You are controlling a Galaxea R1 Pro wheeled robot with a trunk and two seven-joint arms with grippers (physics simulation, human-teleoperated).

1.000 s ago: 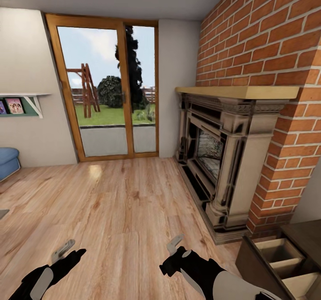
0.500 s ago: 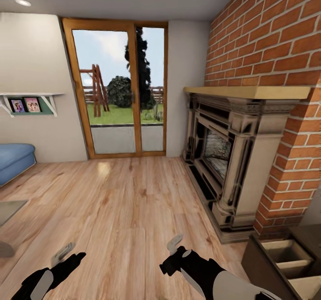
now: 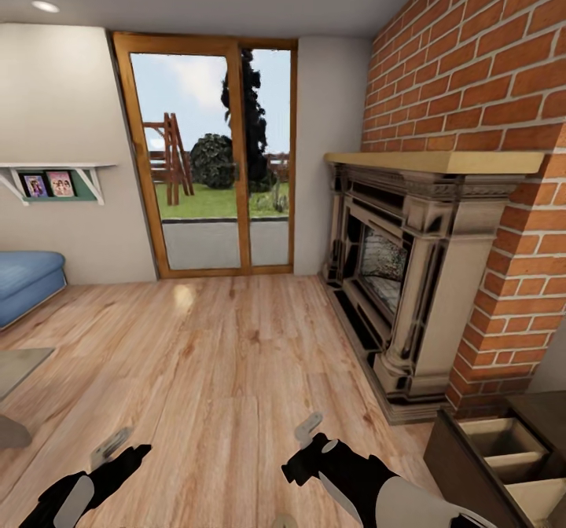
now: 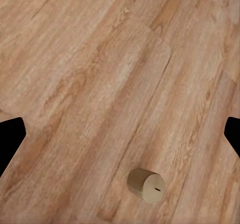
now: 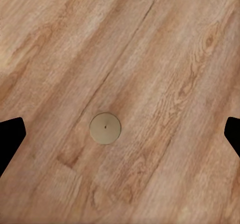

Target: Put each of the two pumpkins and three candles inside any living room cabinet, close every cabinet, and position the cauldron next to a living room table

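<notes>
Change: your head view has swung very slightly since half a second ago; the door frame and shelf sit a touch further right, and a sliver of candle top now peeks in at the bottom edge. Both arms hold the same pose as before.
Candle: one candle [image 5: 105, 128] stands upright on the wood floor [image 3: 212, 355], seen top-down under your right wrist and at a slant in the left wrist view [image 4: 145, 185]. Nothing touches it.
Left gripper [image 3: 110, 445]: jaws spread wide, empty, hanging over bare floor.
Right gripper [image 3: 308, 429]: likewise wide open, holding nothing, right above the candle.
Cabinet [image 3: 452, 453]: low at your right, a drawer [image 3: 511, 457] pulled out with pale compartments showing.
Edges: fireplace [image 3: 409, 276] and brick wall [image 3: 487, 64] close off your right; a blue sofa [image 3: 27, 280] sits at far left.
Open room: clear floorboards run ahead to the glass door [image 3: 212, 159].
</notes>
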